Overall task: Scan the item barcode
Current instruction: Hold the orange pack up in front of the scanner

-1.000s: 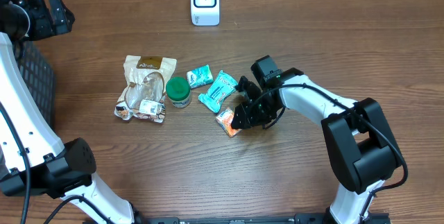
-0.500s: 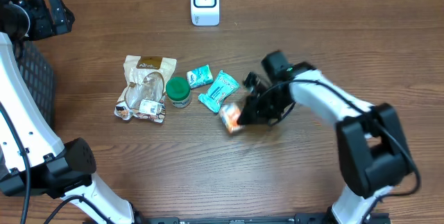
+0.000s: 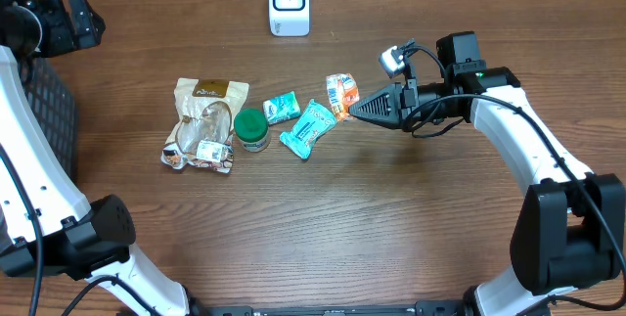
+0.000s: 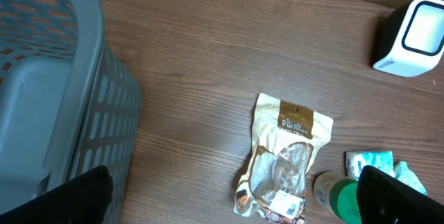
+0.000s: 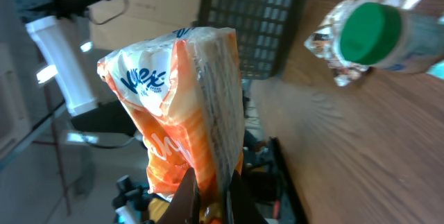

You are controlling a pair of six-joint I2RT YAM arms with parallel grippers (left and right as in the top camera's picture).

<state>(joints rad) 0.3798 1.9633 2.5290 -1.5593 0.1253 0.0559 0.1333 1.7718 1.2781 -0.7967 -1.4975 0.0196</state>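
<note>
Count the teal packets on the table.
2. The small teal packet lies beside the green-lidded jar; the large teal packet lies beside that. None looks hidden.

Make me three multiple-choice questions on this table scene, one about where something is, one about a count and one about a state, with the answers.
1. Where is the white scanner?
A) in the basket
B) on the table, apart from the items
C) in a gripper

2. How many teal packets lie on the table?
A) one
B) two
C) four

3. The orange packet is:
A) lying flat on the table
B) inside the basket
C) held by the right gripper

Answers:
1 B, it stands alone on bare wood.
2 B, two lie beside the green-capped jar.
3 C, the shut jaws pinch its edge.
</note>
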